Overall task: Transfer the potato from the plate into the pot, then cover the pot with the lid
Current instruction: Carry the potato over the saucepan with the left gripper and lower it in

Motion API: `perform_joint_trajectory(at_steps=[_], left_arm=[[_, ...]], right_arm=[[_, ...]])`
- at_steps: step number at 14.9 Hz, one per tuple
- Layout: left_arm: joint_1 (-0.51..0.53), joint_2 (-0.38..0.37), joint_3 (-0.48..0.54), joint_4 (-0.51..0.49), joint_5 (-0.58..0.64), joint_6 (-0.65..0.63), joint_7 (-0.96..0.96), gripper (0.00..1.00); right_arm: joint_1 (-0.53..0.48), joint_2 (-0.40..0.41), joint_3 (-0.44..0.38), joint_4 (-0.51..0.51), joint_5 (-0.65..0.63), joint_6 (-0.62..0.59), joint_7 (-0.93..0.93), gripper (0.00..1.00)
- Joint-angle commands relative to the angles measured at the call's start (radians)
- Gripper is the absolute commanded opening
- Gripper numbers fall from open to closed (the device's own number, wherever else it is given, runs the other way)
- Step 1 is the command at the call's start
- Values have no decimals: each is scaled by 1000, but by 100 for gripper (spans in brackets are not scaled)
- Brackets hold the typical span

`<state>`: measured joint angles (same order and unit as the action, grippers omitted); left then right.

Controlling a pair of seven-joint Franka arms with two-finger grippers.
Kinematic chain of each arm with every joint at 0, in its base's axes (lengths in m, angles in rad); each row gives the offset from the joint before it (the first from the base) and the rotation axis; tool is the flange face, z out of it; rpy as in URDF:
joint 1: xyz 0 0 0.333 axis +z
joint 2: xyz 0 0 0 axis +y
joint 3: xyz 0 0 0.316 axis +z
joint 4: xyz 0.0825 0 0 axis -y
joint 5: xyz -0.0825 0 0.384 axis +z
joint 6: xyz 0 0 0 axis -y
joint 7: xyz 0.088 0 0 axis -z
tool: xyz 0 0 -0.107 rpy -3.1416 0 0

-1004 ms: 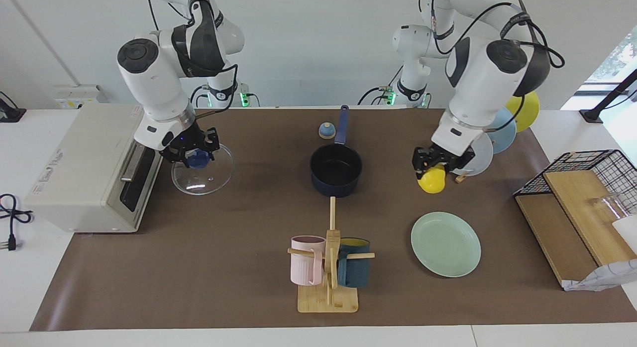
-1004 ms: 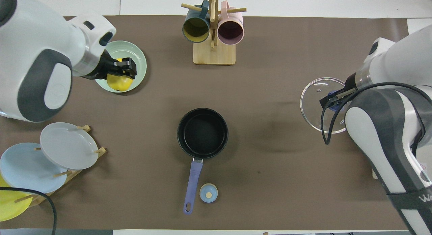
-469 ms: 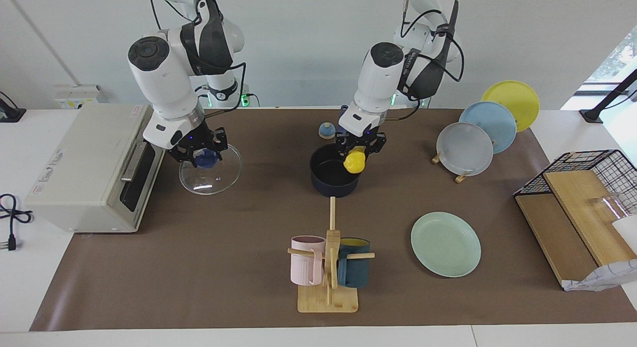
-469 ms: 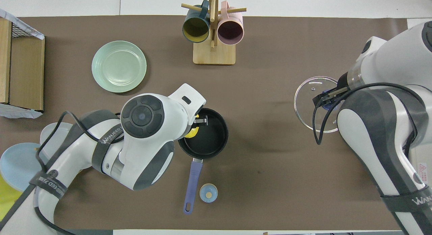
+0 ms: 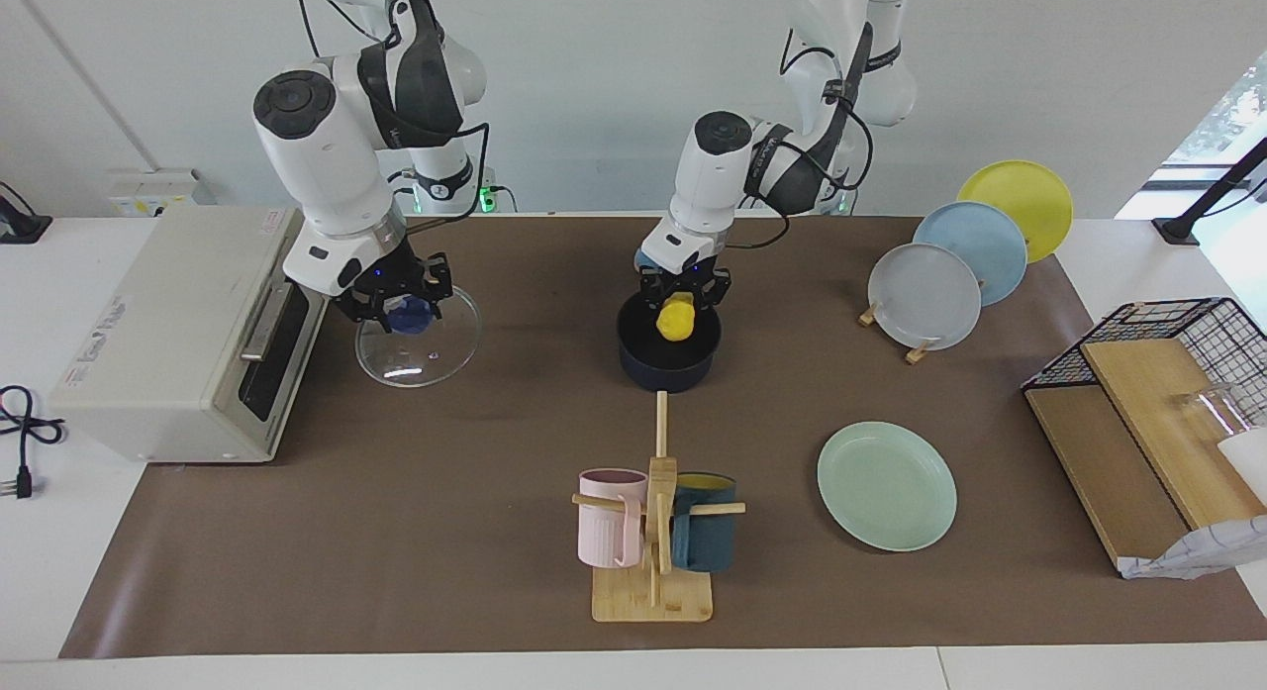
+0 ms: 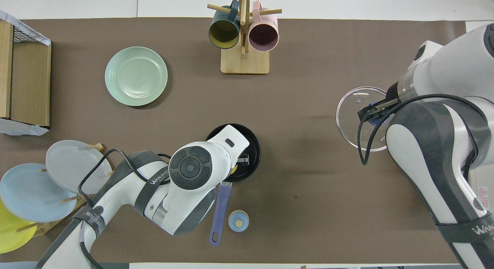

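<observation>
The yellow potato (image 5: 675, 322) hangs in the mouth of the dark blue pot (image 5: 669, 365), with my left gripper (image 5: 681, 296) shut on it from above. In the overhead view my left arm covers most of the pot (image 6: 253, 146); only a sliver of the potato (image 6: 234, 169) shows under the left gripper (image 6: 241, 159). The mint-green plate (image 5: 886, 484) (image 6: 136, 76) lies bare toward the left arm's end. My right gripper (image 5: 396, 309) (image 6: 376, 114) is shut on the blue knob of the glass lid (image 5: 421, 345) (image 6: 353, 107), which it holds level beside the toaster oven.
A toaster oven (image 5: 178, 334) stands at the right arm's end. A wooden mug rack (image 5: 653, 532) holds two mugs, farther from the robots than the pot. A small bell (image 6: 238, 220) sits beside the pot's handle (image 6: 220, 207). A plate rack (image 5: 950, 274) and a wire basket (image 5: 1168, 413) stand at the left arm's end.
My left gripper has carried the potato from near the plate rack to the pot and lowered it into the pot's mouth. The right gripper with the lid has shifted slightly toward the pot.
</observation>
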<state>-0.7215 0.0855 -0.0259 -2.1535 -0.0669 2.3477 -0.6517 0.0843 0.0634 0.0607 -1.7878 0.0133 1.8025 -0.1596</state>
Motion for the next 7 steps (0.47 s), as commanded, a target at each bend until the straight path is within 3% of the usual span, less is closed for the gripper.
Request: perform_joint_trajectory(at_steps=[1,7], left_arm=[[-33,25,20,-26,1,67,-22,0],[-67,88,21,-29,10,110,-38,0]], right_arm=[[-3,10,4,30,17,-26,23,0],[-3,10,4,30,17,-26,23,0]])
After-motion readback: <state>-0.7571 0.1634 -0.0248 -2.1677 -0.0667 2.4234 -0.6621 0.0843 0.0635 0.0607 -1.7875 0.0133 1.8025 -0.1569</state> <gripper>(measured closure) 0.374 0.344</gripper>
